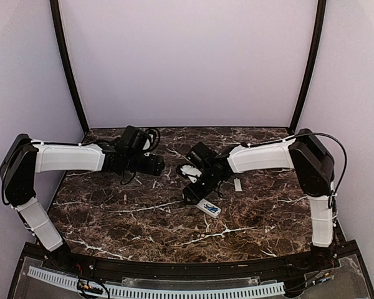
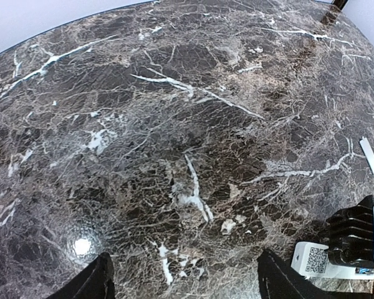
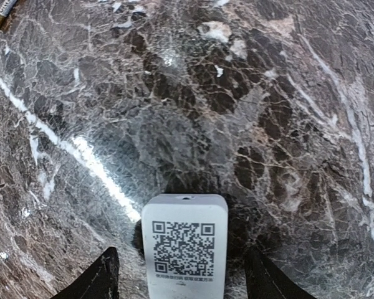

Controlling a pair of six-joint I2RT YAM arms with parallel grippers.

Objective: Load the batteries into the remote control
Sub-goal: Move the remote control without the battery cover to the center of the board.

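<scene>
We have our left gripper (image 2: 185, 258) and right gripper (image 3: 181, 255) open and empty, a battery (image 1: 210, 209) apparently in the remote (image 3: 184, 243), the cover (image 1: 237, 185) not yet fitted.

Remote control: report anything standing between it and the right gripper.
Nothing visible does. The remote control lies label-up on the marble table, right between the right gripper's open jaws, with no other object in that gap.

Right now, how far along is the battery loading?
Partly done: blue on the remote control in the top view suggests one battery seated, though it is small; another still lies loose on the table. In hand: right hand open astride the remote; left hand open, empty. Left: cover lies apart on the table.
</scene>
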